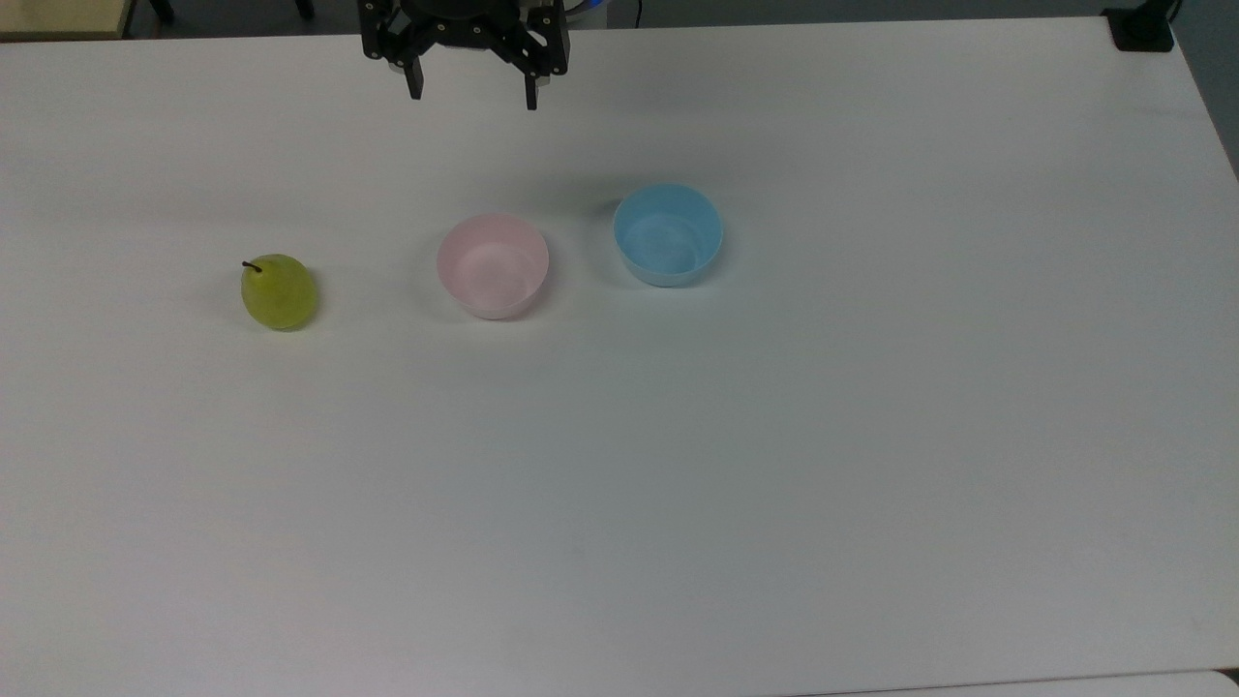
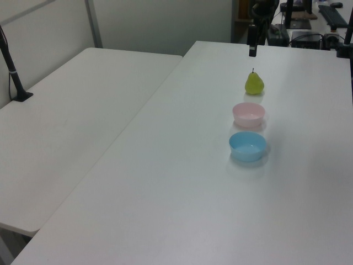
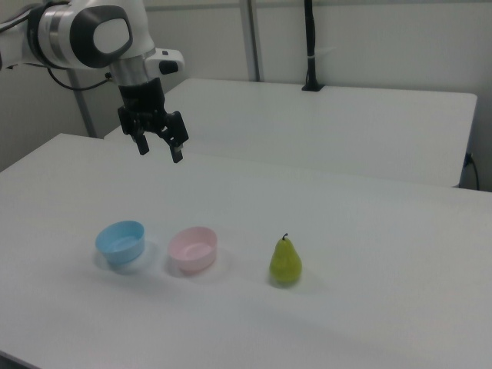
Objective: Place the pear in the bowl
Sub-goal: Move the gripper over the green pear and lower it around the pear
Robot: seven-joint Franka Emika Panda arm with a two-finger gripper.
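Landmark: the bowl (image 1: 493, 265), pink, on the white table (image 1: 678, 484). Three things are set in one row, none touching. The pear (image 1: 279, 291) stands upright, well apart from the bowl on the top view's left; an open lane of bare tabletop is seen between them. The blue bowl (image 1: 668, 234) sits near the bowl on the top view's right, with a narrower gap. The gripper (image 1: 473, 96) is held above the table behind the bowl, fingers spread, nothing seen beneath it.
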